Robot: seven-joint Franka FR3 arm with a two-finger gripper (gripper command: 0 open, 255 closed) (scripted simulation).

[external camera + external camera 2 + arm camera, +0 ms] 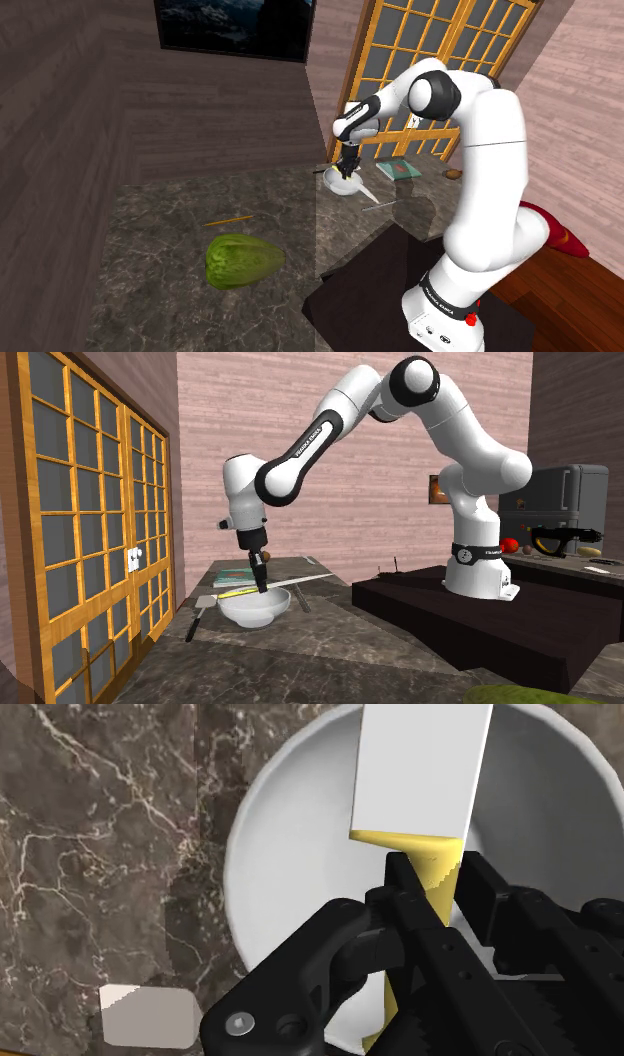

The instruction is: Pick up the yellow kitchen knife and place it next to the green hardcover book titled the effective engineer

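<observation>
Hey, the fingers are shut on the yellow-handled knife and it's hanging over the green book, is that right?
Not quite. The fingers are shut on the yellow-handled knife, but it hangs over the white bowl. The wrist view shows the blade above the bowl's inside.

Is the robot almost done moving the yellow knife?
About halfway. Done: the claw is shut on the yellow-handled knife. Right now it holds the knife over the white bowl. Left: carry it over to the green book and lay it down beside the book.
</observation>
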